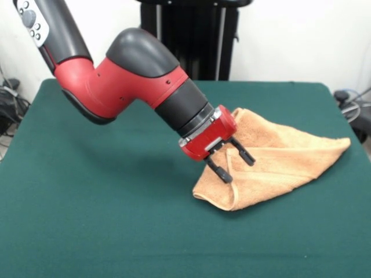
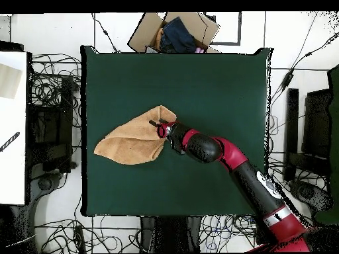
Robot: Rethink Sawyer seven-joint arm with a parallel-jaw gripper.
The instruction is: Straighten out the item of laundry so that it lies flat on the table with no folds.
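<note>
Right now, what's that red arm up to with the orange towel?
Pincer open, low over the towel, gripping nothing. Towel folded and bunched on the green table, not flat. Nothing in the way.

Arm: red and black, enters from the upper left in the front view and slants down toward the lower right.
Wrist: black cuff followed by a red head, tilted steeply downward.
End effector [image 1: 232, 164]: two black fingers [image 1: 221, 170] spread apart, nothing between them, tips angled down.
Overhead view: end effector [image 2: 156, 124] points to the left.
</note>
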